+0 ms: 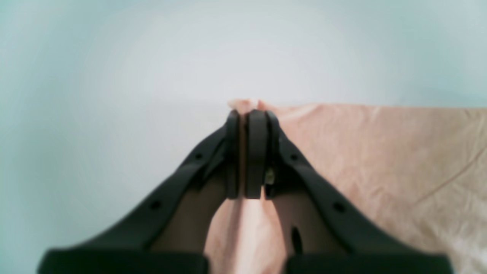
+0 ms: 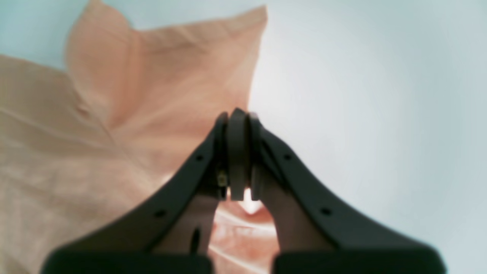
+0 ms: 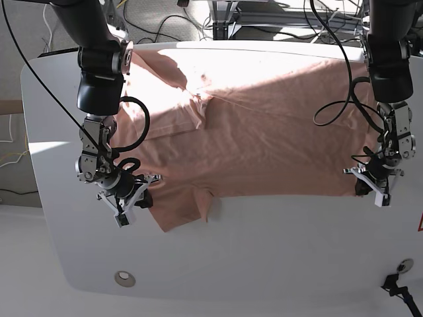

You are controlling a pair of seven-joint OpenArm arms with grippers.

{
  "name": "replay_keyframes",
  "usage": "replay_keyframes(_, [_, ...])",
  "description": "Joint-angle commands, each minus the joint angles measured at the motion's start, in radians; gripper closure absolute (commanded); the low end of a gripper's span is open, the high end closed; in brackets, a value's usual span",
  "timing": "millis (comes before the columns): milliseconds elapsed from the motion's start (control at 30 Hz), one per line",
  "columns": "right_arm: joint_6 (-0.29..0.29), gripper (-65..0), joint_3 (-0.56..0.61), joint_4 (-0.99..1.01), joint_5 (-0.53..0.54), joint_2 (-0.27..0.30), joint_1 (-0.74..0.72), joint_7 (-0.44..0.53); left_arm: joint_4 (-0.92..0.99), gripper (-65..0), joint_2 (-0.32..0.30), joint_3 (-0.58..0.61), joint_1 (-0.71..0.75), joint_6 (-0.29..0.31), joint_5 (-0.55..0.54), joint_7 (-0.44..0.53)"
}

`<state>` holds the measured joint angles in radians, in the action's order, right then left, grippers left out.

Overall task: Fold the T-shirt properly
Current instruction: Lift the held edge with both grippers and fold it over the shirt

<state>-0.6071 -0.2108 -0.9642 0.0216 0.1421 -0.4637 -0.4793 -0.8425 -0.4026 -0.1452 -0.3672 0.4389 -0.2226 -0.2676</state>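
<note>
T-shirt point(image 3: 264, 139) is the landmark: salmon-pink, spread flat across a white table point(image 3: 251, 251), with one short sleeve sticking out over the near edge and the other lying creased on the far side.

Nearest the base camera, at the shirt's near edge, are the two grippers. The right gripper point(image 3: 135, 191) is moving at the shirt's near edge just beside the near sleeve. In the right wrist view its fingers point(image 2: 237, 152) are pressed together, with pink cloth showing directly under and behind them and the sleeve fanning out beyond; it looks clamped on the fabric edge, though the blur hides the exact pinch. The left gripper point(image 3: 372, 181) is at the opposite near corner of the shirt. In the left wrist view its fingers point(image 1: 255, 152) are closed tight, with a small tuft of pink cloth poking out above their tips, so it is clamped on the shirt's corner.

Farther back, the shirt's body lies wrinkled, a band of sunlight crossing it. Beyond its far edge, both black arms rise from the table, and dark cables point(image 3: 277, 20) lie tangled behind the table.
</note>
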Motion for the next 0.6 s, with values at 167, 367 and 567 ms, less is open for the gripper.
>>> replay_keyframes(167, [-0.01,0.0,-0.003,-0.352,0.01,0.011,0.105,-0.178,-0.208,0.0,-0.032,-0.004,0.093,0.001,-0.008,0.021])
replay_keyframes(367, [-0.01,0.0,-0.006,-0.594,0.011,0.011,0.227,-0.301,-0.32,0.0,-0.045,-0.018,0.187,0.001,-0.01,0.021])
replay_keyframes(567, [-0.01,0.0,-0.006,-0.777,0.011,0.011,0.329,-0.421,-0.415,0.0,-0.04,-0.123,0.257,0.004,-0.007,0.021])
